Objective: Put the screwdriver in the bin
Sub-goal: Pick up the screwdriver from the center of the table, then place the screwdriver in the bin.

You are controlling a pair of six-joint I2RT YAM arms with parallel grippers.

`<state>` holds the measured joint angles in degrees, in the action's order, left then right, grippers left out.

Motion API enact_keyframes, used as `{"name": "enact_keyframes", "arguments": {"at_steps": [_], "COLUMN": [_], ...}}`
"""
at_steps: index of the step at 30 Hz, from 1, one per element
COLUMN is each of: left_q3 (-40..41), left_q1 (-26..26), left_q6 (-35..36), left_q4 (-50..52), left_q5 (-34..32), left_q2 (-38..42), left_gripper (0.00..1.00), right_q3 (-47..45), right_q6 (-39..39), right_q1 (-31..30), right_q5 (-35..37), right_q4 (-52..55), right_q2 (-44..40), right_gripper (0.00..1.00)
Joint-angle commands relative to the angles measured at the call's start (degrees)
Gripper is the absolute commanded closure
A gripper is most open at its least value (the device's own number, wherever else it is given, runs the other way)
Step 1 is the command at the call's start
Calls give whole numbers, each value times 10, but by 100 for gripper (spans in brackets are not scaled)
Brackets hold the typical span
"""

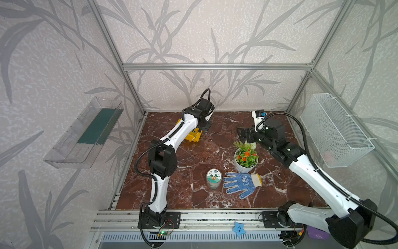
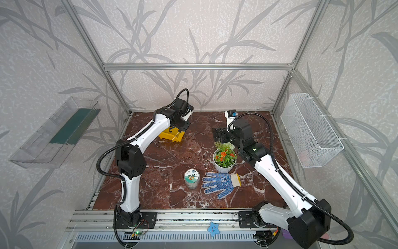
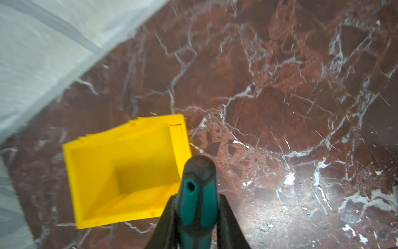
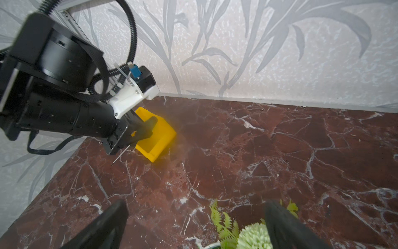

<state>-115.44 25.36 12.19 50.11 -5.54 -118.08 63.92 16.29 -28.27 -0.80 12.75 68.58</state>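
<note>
One screwdriver (image 3: pixel 199 183) sits clenched in the left gripper (image 4: pixel 149 128) at the bin's (image 3: pixel 90 172) edge; right gripper (image 4: pixel 196 207) gapes above flowerpot (image 1: pixel 241 168).

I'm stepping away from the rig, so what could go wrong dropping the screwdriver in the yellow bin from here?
The left gripper holds the screwdriver near the edge of the bin, not over its middle; released here, it may strike the rim and land on the table. The shaft juts out behind the gripper, so it could catch the wall.
</note>
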Motion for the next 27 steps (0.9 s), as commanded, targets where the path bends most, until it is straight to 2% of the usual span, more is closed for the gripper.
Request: {"name": "enact_keyframes", "arguments": {"at_steps": [1,4,6,8,16,20,25,27], "left_q3": [43,125,149,151,153,190,232,233], "left_q1": [-9,-11,-21,-38,-78,-99,-109,-112], "left_q6": [162,269,304,328,444,478,562,571], "left_q4": [-67,-176,-204,-191,-116,-154,-206,-223], "left_q5": [-61,-69,-49,-7,75,121,165,175], "left_q2": [26,56,67,70,60,79,92,86], "left_gripper": [100,100,100,100,100,100,100,100], "right_q3": [21,39,54,67,120,115,145,148], "right_q6": [22,32,33,27,14,33,30,32], "right_q1": [-12,-17,-18,-21,-54,-64,-73,-74], "right_q5": [-11,-12,-18,-22,-20,-33,-30,-28], "right_q4": [13,19,28,39,64,34,61,61], "right_q2": [20,33,39,44,97,111,134,137], "right_gripper": [1,1,1,1,1,1,1,1]}}
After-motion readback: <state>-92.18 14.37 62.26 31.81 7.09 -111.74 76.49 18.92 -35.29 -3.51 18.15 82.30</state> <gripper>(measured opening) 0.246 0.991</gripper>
